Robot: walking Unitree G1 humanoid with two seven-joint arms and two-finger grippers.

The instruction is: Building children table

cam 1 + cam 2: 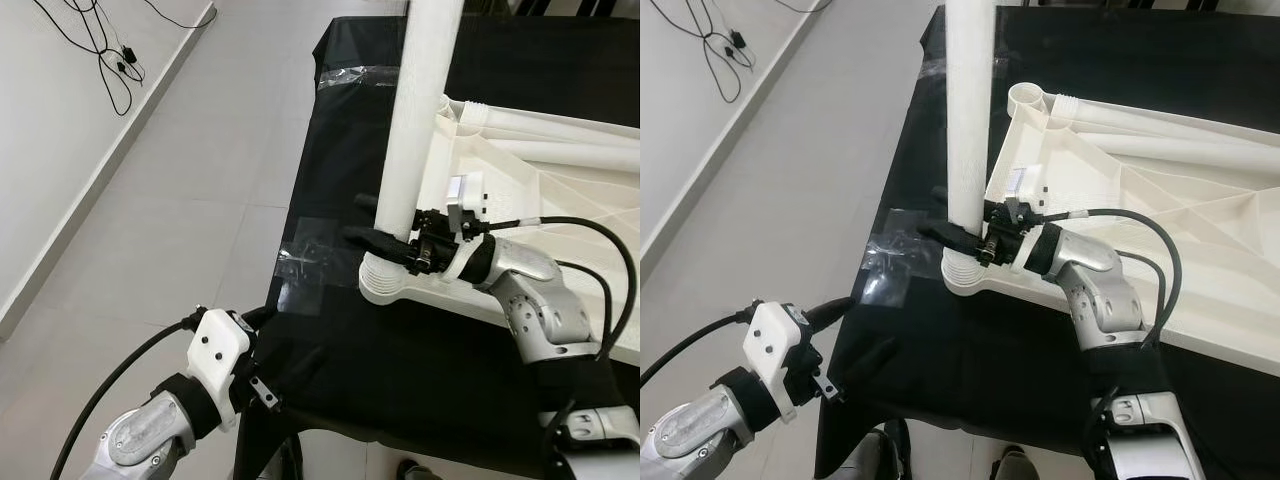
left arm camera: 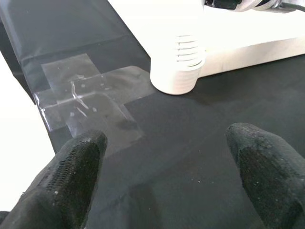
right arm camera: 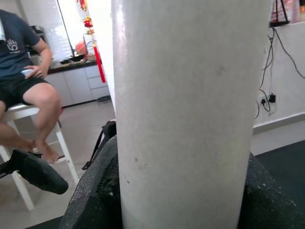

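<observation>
We look down on a worktop [image 1: 400,390] draped in black cloth, with patches of clear tape [image 1: 305,265] stuck near its left edge and another strip [image 1: 350,75] further back. Beside it runs a floor of pale grey tiles [image 1: 190,190], and along the white wall at the left, black cables [image 1: 100,50] hang above the skirting.

On the cloth lies the white plastic tabletop [image 1: 1160,210], underside up, its ribs showing. At its near left corner, a ribbed round socket [image 1: 968,275] carries a white table leg [image 1: 970,110] standing upright. Our right gripper [image 1: 960,238] has its black fingers clenched on the leg just above the socket; in the right wrist view the leg [image 3: 186,114] stands between the two fingers [image 3: 95,191], pressed against both.

Our left gripper [image 1: 285,355] hovers low over the near left edge of the worktop, well apart from the leg, its fingers [image 2: 71,171] spread and holding nothing.

Beyond the leg in the right wrist view, a person [image 3: 24,71] in a dark shirt and shorts sits on a white stool [image 3: 19,143] before white cabinets [image 3: 81,83].
</observation>
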